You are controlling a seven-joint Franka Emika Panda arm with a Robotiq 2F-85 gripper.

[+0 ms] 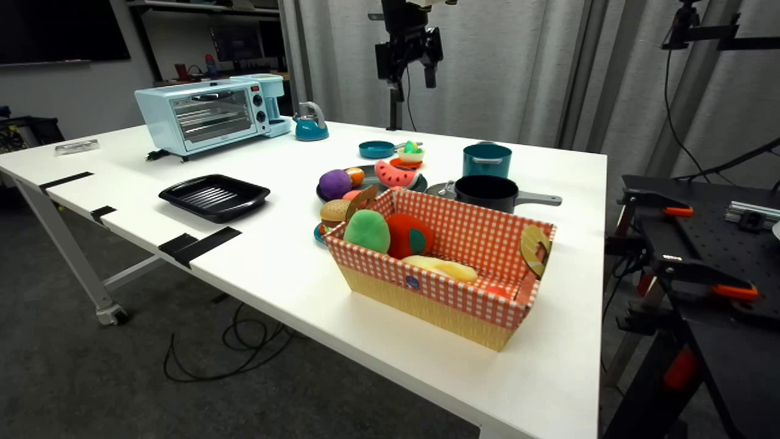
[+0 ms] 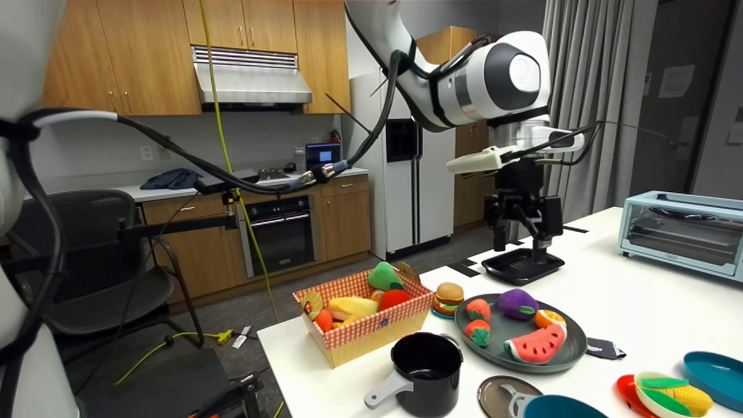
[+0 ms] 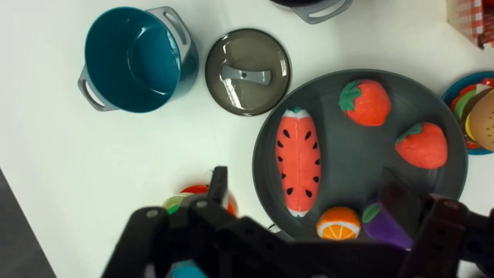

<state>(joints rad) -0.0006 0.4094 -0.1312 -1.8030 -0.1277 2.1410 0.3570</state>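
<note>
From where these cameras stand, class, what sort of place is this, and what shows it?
Probably a robotics lab with a kitchen area: an exterior view shows a range hood, a refrigerator and a robot arm.

In an exterior view, wooden cabinets (image 2: 148, 55) fill the upper left, a refrigerator (image 2: 436, 191) the middle; gray curtains (image 1: 518, 73) hang upper right in both exterior views, dark floor (image 1: 91, 378) lower left.

Lt-blue toaster oven (image 1: 213, 114) nr teal kettle (image 1: 311, 130), gray curtain (image 1: 493, 103) behind.
</note>
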